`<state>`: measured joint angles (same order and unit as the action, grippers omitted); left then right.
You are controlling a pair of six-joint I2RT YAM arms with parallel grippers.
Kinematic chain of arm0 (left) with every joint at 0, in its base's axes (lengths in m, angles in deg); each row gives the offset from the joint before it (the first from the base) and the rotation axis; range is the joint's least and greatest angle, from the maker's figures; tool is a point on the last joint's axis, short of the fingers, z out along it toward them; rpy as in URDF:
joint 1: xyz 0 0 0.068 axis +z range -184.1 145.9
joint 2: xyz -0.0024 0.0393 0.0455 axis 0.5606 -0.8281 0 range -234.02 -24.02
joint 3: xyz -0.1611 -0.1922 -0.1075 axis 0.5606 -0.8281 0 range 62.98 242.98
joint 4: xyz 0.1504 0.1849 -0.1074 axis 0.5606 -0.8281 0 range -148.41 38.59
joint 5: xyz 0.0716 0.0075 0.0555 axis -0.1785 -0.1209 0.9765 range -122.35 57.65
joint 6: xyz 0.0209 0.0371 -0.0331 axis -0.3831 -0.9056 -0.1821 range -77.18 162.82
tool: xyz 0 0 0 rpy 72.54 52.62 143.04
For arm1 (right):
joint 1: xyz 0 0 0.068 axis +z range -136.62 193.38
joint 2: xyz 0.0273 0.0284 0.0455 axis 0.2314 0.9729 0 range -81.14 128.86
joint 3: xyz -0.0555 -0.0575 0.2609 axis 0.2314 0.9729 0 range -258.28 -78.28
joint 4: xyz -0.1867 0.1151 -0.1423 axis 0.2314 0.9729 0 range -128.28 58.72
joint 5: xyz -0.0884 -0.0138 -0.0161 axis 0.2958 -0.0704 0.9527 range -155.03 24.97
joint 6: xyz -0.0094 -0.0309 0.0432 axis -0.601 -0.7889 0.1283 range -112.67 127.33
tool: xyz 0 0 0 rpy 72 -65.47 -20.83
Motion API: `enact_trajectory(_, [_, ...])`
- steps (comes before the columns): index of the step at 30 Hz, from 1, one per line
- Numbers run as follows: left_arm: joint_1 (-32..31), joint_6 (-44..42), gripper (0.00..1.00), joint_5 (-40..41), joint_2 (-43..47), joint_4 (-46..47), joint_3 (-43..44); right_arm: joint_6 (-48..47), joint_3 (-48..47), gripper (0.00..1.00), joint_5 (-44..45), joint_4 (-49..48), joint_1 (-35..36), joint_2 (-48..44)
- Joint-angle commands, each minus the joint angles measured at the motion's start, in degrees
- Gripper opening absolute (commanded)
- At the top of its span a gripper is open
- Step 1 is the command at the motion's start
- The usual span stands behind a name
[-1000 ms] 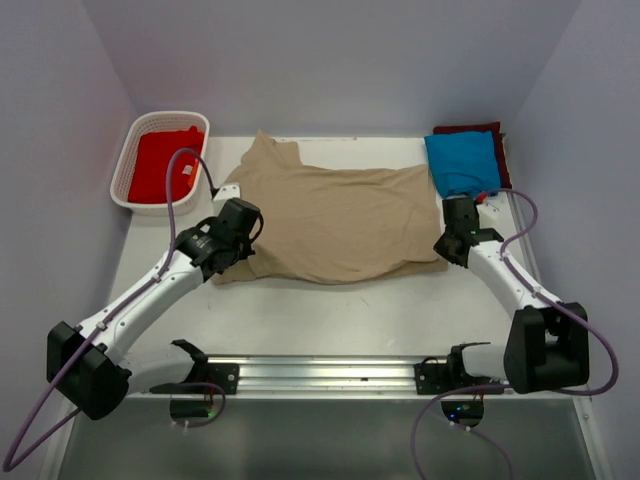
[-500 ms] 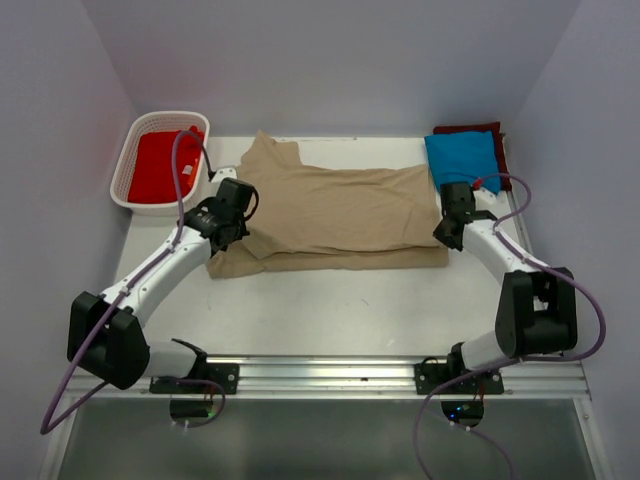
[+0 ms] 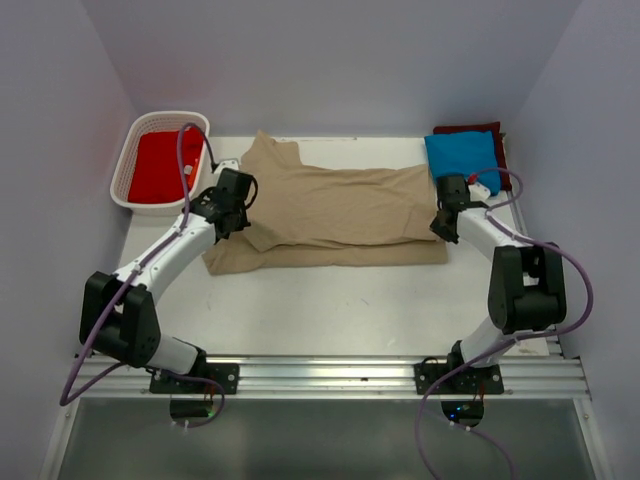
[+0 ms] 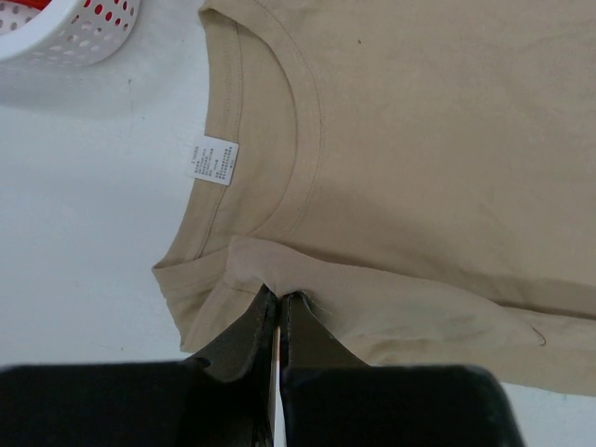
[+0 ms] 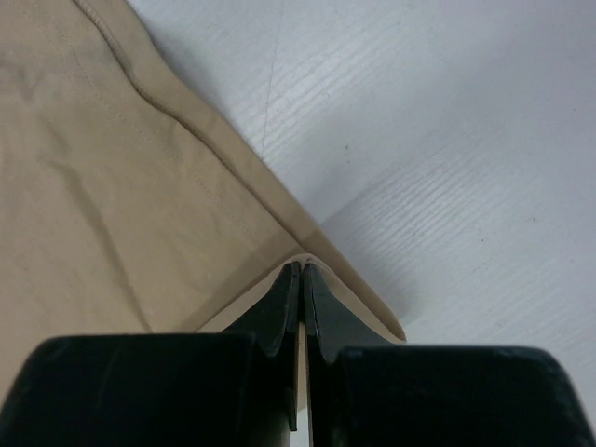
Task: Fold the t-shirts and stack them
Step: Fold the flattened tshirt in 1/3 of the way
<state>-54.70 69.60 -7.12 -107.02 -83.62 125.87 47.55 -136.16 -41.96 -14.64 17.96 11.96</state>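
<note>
The tan t-shirt (image 3: 340,205) lies flat across the middle of the table, its near part doubled over onto the rest. My left gripper (image 3: 238,212) is shut on a folded edge of it beside the collar (image 4: 307,140); in the left wrist view the left gripper (image 4: 279,296) pinches the cloth. My right gripper (image 3: 440,226) is shut on the shirt's hem corner, and the right gripper (image 5: 303,268) shows it between its tips. A blue t-shirt (image 3: 462,162) lies folded on a maroon one (image 3: 470,129) at the far right. A red t-shirt (image 3: 158,165) is in the basket.
The white lattice basket (image 3: 128,152) stands at the far left, its wall (image 4: 79,33) close to the shirt's collar. A white care label (image 4: 214,161) shows inside the collar. Bare white table (image 5: 447,140) lies right of the hem.
Both grippers have carried the shirt's near edge away from the arms' bases and over the rest of it, so the shirt now lies as a narrower doubled band.
</note>
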Motion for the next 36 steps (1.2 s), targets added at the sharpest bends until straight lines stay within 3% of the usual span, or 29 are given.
enact_trajectory(1, [0.91,-1.3,0.0,-0.36,-0.23,3.55,2.32,-0.24,-3.02,0.0,1.28,-2.28,-0.45,1.38])
enact_trajectory(13, [4.07,-1.56,0.0,-4.49,-5.06,7.6,4.07,0.82,-4.42,0.0,2.51,-3.86,-0.54,1.82])
enact_trajectory(15, [4.43,-2.09,0.01,-5.1,-6.9,7.68,5.56,0.64,-6.26,0.11,2.42,-2.73,-0.54,3.05])
enact_trajectory(16, [4.6,-2.26,0.17,-5.11,-7.52,7.86,6.01,0.38,-6.79,0.21,2.16,-2.55,-0.54,3.49])
enact_trajectory(17, [4.69,-2.35,0.26,-5.28,-8.13,8.38,6.45,0.2,-7.23,0.41,1.98,-2.63,-0.54,3.67])
enact_trajectory(18, [4.78,-2.7,0.33,-5.54,-9.01,8.91,6.97,0.12,-7.24,0.49,1.89,-3.33,-0.54,3.58])
enact_trajectory(19, [4.95,-2.79,0.54,-5.63,-9.11,9.79,7.07,0.2,-7.06,0.55,1.8,-3.51,-0.54,3.41])
enact_trajectory(20, [5.3,-2.62,0.7,-5.55,-9.19,10.93,7.33,0.2,-6.63,0.66,1.8,-4.03,-0.54,2.88])
enact_trajectory(22, [5.31,-1.39,1.0,-4.41,-8.15,11.55,8.3,-0.49,-5.05,0.75,1.46,-7.89,-0.45,-0.62])
enact_trajectory(23, [5.39,-1.21,1.0,-4.58,-6.92,13.47,8.12,-0.94,-2.78,0.81,0.84,-9.65,-0.45,-2.29])
enact_trajectory(28, [5.31,0.19,1.0,-10.55,4.85,17.71,2.15,-3.31,2.34,0.89,-1.36,-13.8,-0.45,-15.65])
enact_trajectory(31, [5.31,3.18,1.0,-15.55,8.64,13.06,-1.89,-4.19,5.67,0.85,-3.29,-12.3,-0.36,-20.41])
enact_trajectory(33, [5.31,5.64,0.98,-18.27,10.31,9.54,-6.35,-5.24,6.64,0.48,-6.26,-11.34,-0.36,-21.11])
enact_trajectory(34, [5.31,5.99,0.82,-19.77,10.84,9.7,-8.29,-6.29,7.0,0.21,-7.15,-11.07,-0.36,-20.77])
enact_trajectory(35, [5.31,7.04,0.72,-21.61,11.37,9.45,-11.27,-6.13,7.43,0.0,-7.94,-9.59,-0.36,-20.33])
enact_trajectory(36, [5.31,7.75,0.45,-22.15,11.46,9.7,-12.69,-5.52,7.53,0.0,-9.69,-8.97,-0.45,-19.72])
